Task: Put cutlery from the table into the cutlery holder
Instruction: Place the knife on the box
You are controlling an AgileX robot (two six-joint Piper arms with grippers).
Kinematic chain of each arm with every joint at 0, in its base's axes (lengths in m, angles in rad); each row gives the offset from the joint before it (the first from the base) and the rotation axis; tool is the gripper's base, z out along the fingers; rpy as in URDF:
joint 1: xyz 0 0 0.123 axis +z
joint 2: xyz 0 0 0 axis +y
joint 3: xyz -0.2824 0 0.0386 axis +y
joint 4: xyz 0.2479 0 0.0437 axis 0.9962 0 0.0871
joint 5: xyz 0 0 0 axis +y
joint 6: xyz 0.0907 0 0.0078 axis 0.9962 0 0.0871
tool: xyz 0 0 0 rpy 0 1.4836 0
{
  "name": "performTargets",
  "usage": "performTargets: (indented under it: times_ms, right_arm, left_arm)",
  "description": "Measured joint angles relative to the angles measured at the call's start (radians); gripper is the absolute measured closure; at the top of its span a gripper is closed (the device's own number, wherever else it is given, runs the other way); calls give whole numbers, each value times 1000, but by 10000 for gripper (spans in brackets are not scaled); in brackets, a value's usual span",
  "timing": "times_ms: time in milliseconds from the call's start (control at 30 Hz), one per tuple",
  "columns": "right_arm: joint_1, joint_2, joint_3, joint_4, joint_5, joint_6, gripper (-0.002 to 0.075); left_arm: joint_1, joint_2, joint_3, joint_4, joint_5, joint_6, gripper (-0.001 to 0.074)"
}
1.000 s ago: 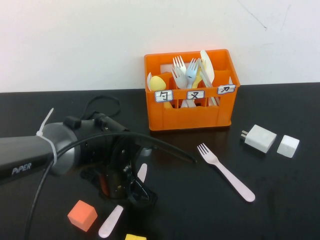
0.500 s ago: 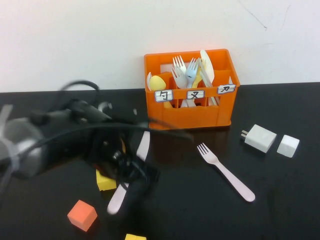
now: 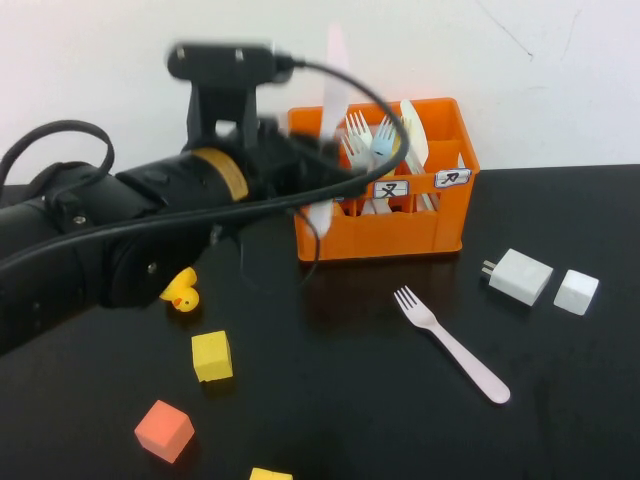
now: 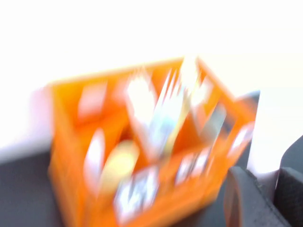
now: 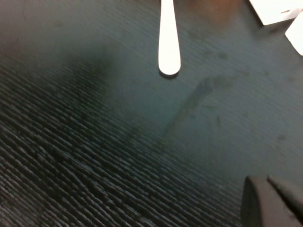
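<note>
Knife (image 3: 330, 120) in left hand (image 3: 322, 178) — above crate (image 3: 380, 235)

Beside the orange plastic crate (image 3: 380, 190): one pale pink plastic fork (image 3: 450, 343), one white charger block (image 3: 520, 276), four cubes (image 3: 211, 356), one yellow duck (image 3: 180, 292).

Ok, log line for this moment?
left gripper: holding knife at crate | right gripper: shut, near fork on table
</note>
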Motion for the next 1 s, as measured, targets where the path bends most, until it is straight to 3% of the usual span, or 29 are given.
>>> performTargets:
  times_ms: [233,433,700,1000]
  right_arm:
    - [0,0,0,0,0,0,728]
    - [0,0,0,0,-2,0,728]
    - [0,0,0,0,-8,0,728]
    - [0,0,0,0,-8,0,728]
  left_arm:
    - [0,59,1,4,-349,14,643]
    - [0,149,5,-3,-537,167,643]
    - [0,209,7,-111,-651,231,643]
    - [0,217,7,-355,-767,419,643]
